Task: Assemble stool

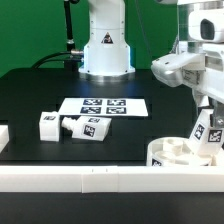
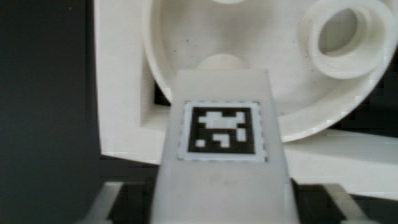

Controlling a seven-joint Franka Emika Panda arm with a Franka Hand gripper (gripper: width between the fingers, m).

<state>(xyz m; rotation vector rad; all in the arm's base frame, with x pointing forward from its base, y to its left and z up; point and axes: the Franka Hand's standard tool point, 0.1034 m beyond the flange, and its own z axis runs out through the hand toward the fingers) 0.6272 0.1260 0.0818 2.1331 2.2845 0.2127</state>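
My gripper point(image 1: 207, 112) is at the exterior view's right, shut on a white stool leg point(image 1: 211, 133) with a black-and-white tag. It holds the leg roughly upright, its lower end at the round white seat point(image 1: 176, 153) by the front rail. In the wrist view the leg point(image 2: 222, 130) runs out from between my fingers point(image 2: 128, 200) toward the seat point(image 2: 249, 50), whose round socket point(image 2: 347, 35) shows to one side. My gripper point(image 2: 222, 196) clamps the leg's near end. Two more tagged legs point(image 1: 50, 122) point(image 1: 88, 128) lie on the black table at the exterior view's left.
The marker board point(image 1: 103, 106) lies flat behind the two loose legs. A long white border rail point(image 1: 90, 176) runs along the table's front, with another rail end point(image 1: 3, 135) at the left edge. The robot base point(image 1: 105, 45) stands at the back.
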